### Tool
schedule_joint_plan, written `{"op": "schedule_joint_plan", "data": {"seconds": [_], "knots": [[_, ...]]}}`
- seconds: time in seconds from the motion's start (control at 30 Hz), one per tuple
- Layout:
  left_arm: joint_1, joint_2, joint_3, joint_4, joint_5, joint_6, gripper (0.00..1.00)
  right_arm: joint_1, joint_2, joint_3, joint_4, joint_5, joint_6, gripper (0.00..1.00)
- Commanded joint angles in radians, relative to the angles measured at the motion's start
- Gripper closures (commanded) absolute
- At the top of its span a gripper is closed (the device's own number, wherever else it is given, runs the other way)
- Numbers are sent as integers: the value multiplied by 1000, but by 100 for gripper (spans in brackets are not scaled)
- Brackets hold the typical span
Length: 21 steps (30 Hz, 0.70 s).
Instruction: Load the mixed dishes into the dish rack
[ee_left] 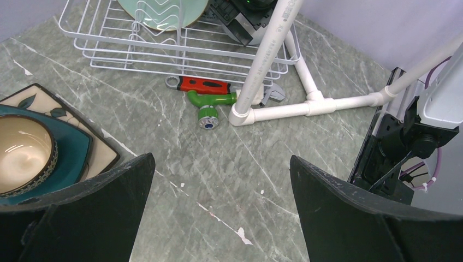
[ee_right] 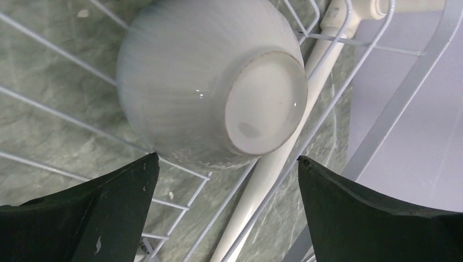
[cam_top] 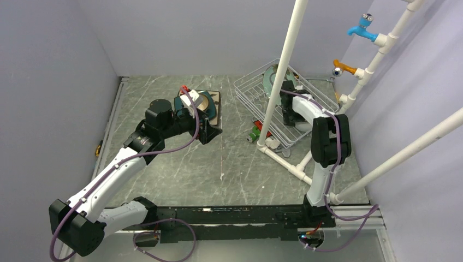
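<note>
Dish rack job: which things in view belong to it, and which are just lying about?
Job: dish rack, mint-green plate, white bowl, brown bowl, teal square plate, cream square plate.
Lying about: red-handled wrench, green tap fitting, white pipe frame.

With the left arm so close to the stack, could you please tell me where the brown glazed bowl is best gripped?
Probably by the rim, from above. The brown glazed bowl sits upright and open on the teal square plate, over the cream square flowered plate, so its rim is free. Put one of the open left fingers inside and one outside.
</note>
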<state>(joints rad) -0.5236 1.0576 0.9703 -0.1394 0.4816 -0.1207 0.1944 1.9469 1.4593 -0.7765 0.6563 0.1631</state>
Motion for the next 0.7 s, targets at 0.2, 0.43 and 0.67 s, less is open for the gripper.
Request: {"op": "schedule_joint_plan", "data": {"seconds": [0.2,0.43,0.67], "knots": [[-4,-5,22,24,4,-8,1,-26,24,67,57,78,26,2],[-5,-2,22,23,-1,-6,1,-74,42,91,58,95,43,2],[-6,4,20,21,-3,-6,1,-81,41,86,82,70,30,2]]}}
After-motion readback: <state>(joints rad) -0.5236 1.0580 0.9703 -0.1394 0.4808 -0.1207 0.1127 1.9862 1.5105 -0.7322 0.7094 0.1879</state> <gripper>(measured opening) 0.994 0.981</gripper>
